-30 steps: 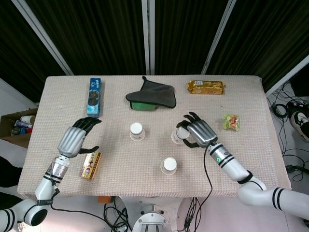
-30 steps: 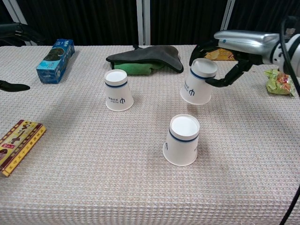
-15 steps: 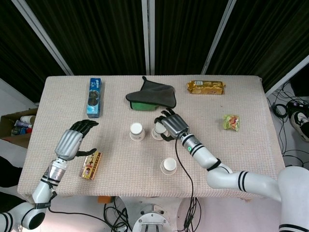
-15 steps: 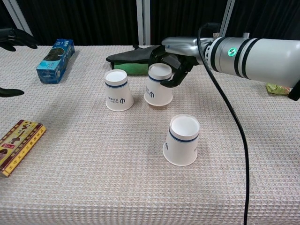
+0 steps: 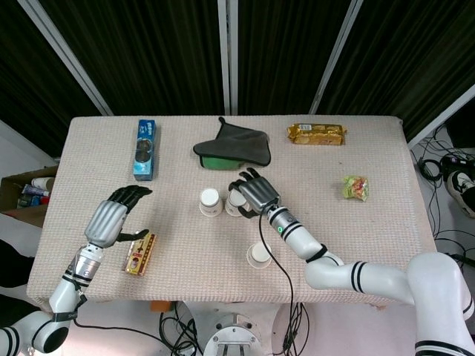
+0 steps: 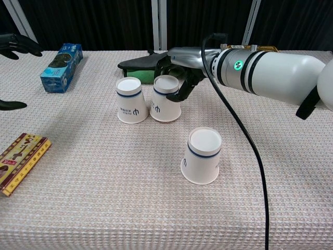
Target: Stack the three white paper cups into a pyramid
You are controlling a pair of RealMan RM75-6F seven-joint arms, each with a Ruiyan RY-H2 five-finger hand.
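Three white paper cups stand upside down on the table. One cup (image 6: 131,101) (image 5: 210,202) stands at the centre left. Right beside it is a second cup (image 6: 166,99) (image 5: 234,203), and my right hand (image 6: 179,78) (image 5: 251,194) grips it near its top, fingers wrapped round it. The third cup (image 6: 202,155) (image 5: 259,256) stands alone nearer the front edge. My left hand (image 5: 115,216) hovers open at the left, above a flat snack box (image 5: 139,253); only its fingertips (image 6: 15,44) show in the chest view.
A blue box (image 5: 145,150) (image 6: 62,60) lies at the back left. A grey and green cloth (image 5: 234,148) (image 6: 161,65) lies behind the cups. A gold packet (image 5: 317,133) and a small green packet (image 5: 355,188) are at the right. A cardboard box (image 5: 22,194) sits off the table's left edge.
My right hand has carried the cup leftward from the right side and brought it down next to the left cup. My left hand has shifted slightly.
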